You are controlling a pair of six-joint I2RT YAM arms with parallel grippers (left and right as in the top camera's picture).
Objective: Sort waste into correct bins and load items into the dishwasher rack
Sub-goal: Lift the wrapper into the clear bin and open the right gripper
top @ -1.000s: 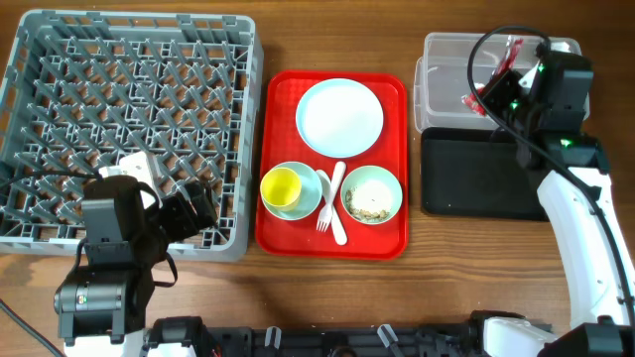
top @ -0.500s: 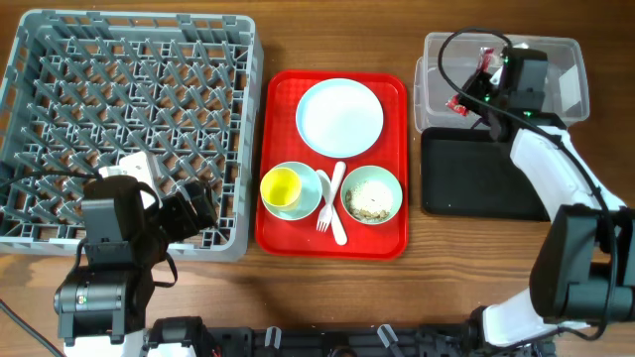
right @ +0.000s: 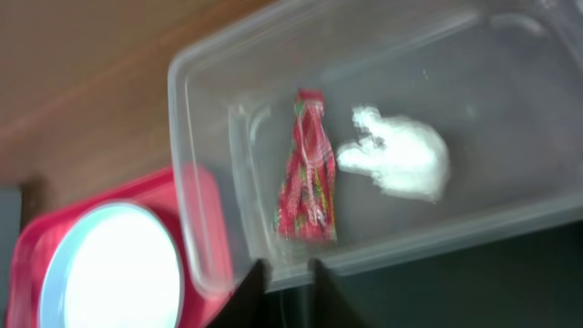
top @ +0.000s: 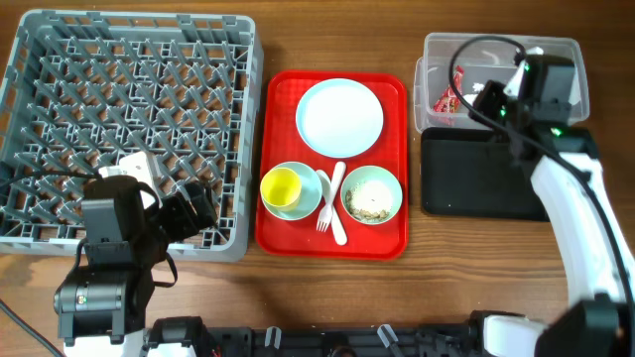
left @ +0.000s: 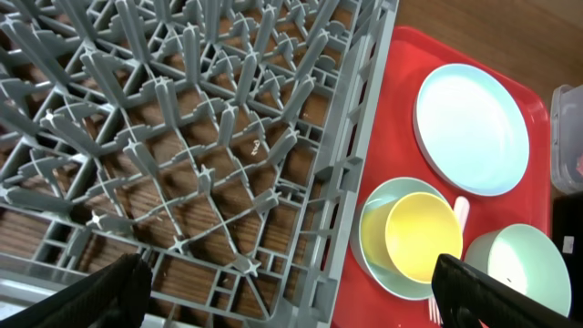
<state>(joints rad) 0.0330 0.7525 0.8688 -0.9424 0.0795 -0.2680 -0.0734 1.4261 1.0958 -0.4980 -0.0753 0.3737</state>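
Right jaws together, empty — wrapper [right: 310, 178] and tissue [right: 398, 155] lie just ahead in the clear tub [right: 510, 91]; left jaws wide apart above the rack [left: 209, 146].

I have the left arm [top: 109, 248] folded low at the lower left of the overhead frame. The left gripper [top: 193, 213] points right, jaws spread wide, and its fingers [left: 109, 296] show in the wrist view's bottom corners. The right arm [top: 580, 218] stretches up the right edge and bends left at the top. The right gripper [top: 488, 99] is pinched closed.
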